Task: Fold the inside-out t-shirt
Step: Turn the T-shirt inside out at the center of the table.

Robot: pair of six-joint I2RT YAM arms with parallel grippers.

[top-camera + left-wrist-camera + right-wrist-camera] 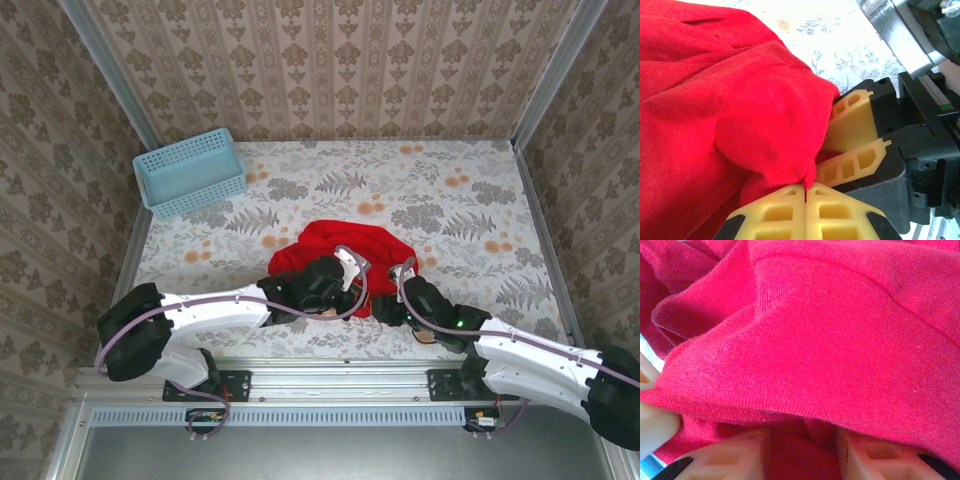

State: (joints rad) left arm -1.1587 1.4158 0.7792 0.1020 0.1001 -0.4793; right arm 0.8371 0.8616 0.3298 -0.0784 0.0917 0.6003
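Both arms reach forward from their bases and angle inward, wrists low and close together at centre. My left gripper (349, 263) has its fingers pressed tight together, with a fold of the inside-out t-shirt (345, 240) pinched at the tips. My right gripper (404, 272) has its fingers parted, with cloth in the gap between them; can't tell if it's clamped. From the left wrist, the right gripper's fingers sit just beside my left fingertips, angled toward them.

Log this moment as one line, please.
state: red t-shirt bunched on table | left fingers: shut on t-shirt | right fingers: apart, cloth between, grip unclear | fold: not yet done
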